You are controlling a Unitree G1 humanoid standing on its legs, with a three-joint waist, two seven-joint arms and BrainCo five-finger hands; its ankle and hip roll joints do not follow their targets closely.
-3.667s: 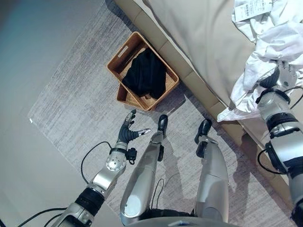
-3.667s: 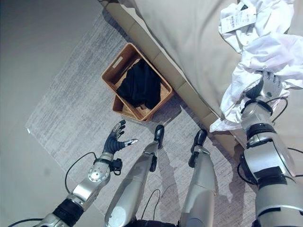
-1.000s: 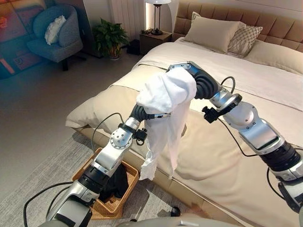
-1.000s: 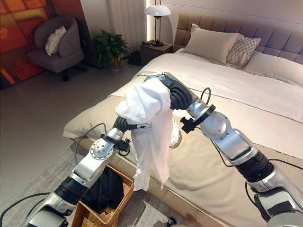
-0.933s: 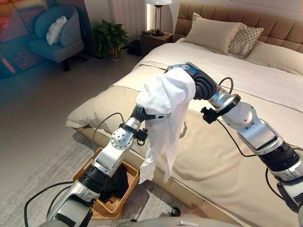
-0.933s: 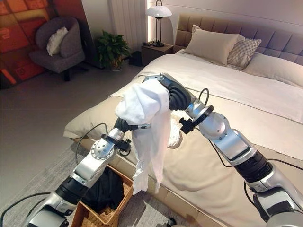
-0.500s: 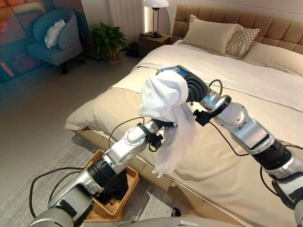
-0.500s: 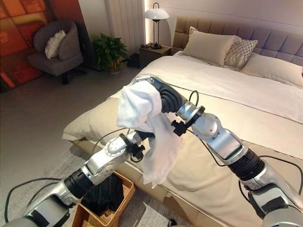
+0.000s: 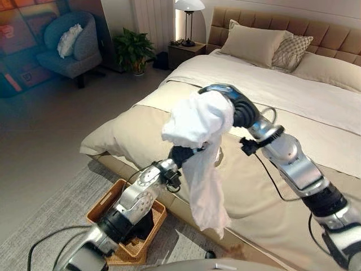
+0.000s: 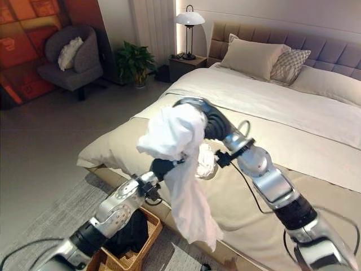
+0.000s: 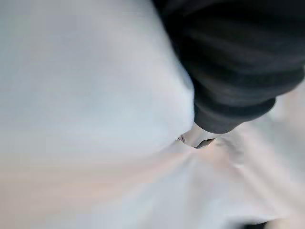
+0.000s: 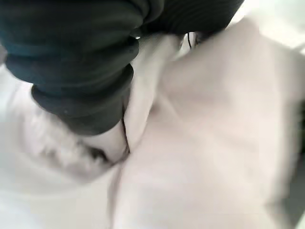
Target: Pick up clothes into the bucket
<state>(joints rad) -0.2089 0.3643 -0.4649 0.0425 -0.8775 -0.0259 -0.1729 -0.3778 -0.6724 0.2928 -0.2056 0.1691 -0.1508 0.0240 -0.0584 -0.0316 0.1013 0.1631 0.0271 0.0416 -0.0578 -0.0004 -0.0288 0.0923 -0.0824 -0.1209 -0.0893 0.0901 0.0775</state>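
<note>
Above the bed's edge: white garment (image 9: 198, 121) (both hands buried)

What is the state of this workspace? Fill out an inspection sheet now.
Surface: beige bed beside a grey rug on the floor.
Job's things: white garment held up over the bed's edge, its tail hanging down; wicker basket on the rug by the bed, with dark clothing in it.
Clutter: nothing seen.
Hands: left hand and right hand both buried in the white garment, fingers hidden.
Cables: black ones along both arms.
Surroundings: pillows at the headboard, lamp on a nightstand, potted plant, armchair.
</note>
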